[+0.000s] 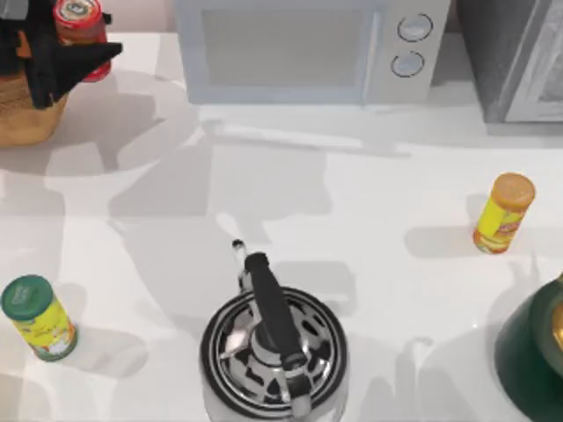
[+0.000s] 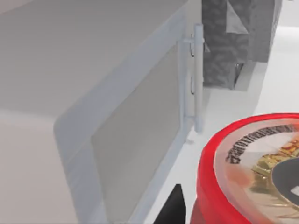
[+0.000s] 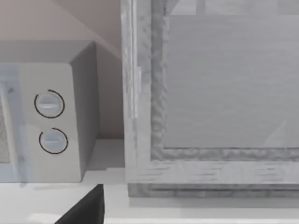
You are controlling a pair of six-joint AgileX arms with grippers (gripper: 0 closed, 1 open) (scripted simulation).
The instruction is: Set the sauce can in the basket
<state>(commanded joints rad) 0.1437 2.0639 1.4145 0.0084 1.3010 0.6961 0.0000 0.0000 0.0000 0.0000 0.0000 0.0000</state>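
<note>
Far left corner of the table: my left gripper [image 1: 62, 54] grasps the sauce can [image 1: 81, 25], holding it just to the right of the basket [image 1: 26, 119], whose tan wicker wall shows below the black gripper body. In the left wrist view the can's red-rimmed top [image 2: 254, 172] with its pale emblem sits close to the camera, one black finger [image 2: 174, 207] beside it, the microwave [image 1: 303, 48] door behind. The microwave stands at the far centre, a grey cabinet [image 1: 519, 57] at the far right. Nearer me are a green-lidded yellow can [image 1: 37, 316] at left, a kettle [image 1: 273, 347] at centre, an orange-lidded yellow can [image 1: 503, 213] and a dark green vessel [image 1: 532, 352] at right. I cannot tell the state of my right gripper [image 3: 86, 210], which faces the cabinet.
</note>
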